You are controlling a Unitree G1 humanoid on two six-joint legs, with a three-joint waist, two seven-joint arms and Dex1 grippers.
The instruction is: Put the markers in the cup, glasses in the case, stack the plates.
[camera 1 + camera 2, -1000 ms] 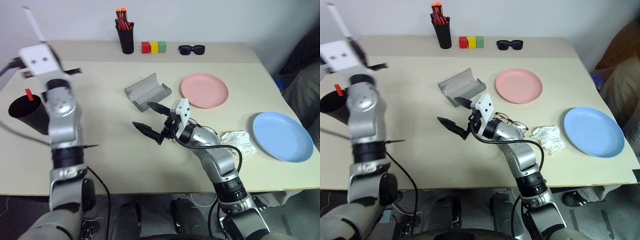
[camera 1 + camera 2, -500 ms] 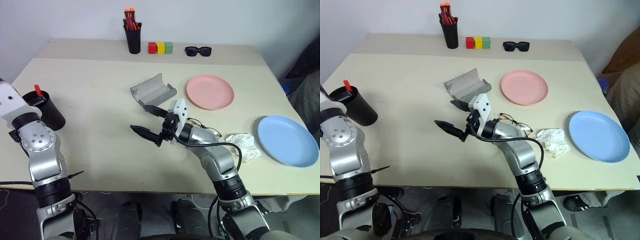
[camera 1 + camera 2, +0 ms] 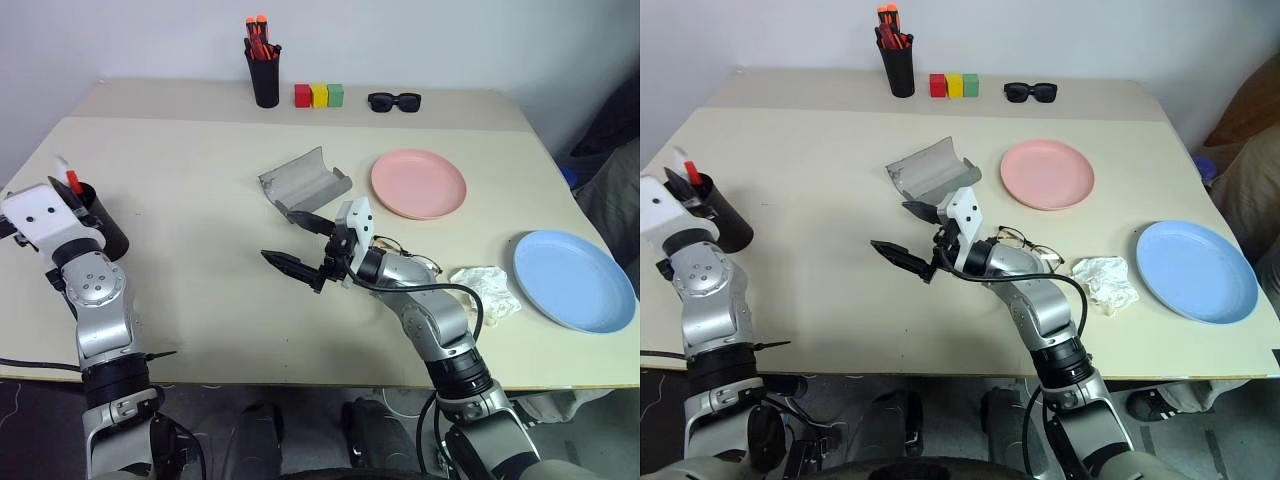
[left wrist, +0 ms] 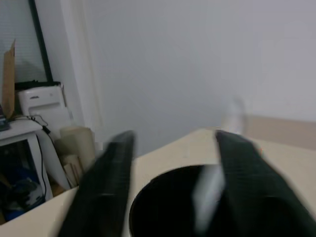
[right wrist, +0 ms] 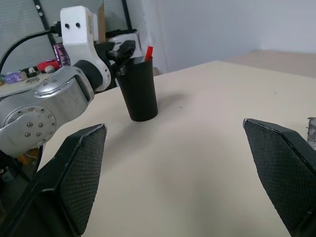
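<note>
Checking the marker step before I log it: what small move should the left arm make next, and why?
Probably lift the left gripper straight up, clear of the cup. Its fingers stand apart over the cup's mouth, and the white marker, blurred, seems to be dropping in beside the red-ended marker. That would finish the markers, leaving the glasses.

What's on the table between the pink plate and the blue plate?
Nothing: the head views show bare tabletop between the pink plate and the blue plate. The crumpled white wad lies nearer the robot, off that line.
</note>
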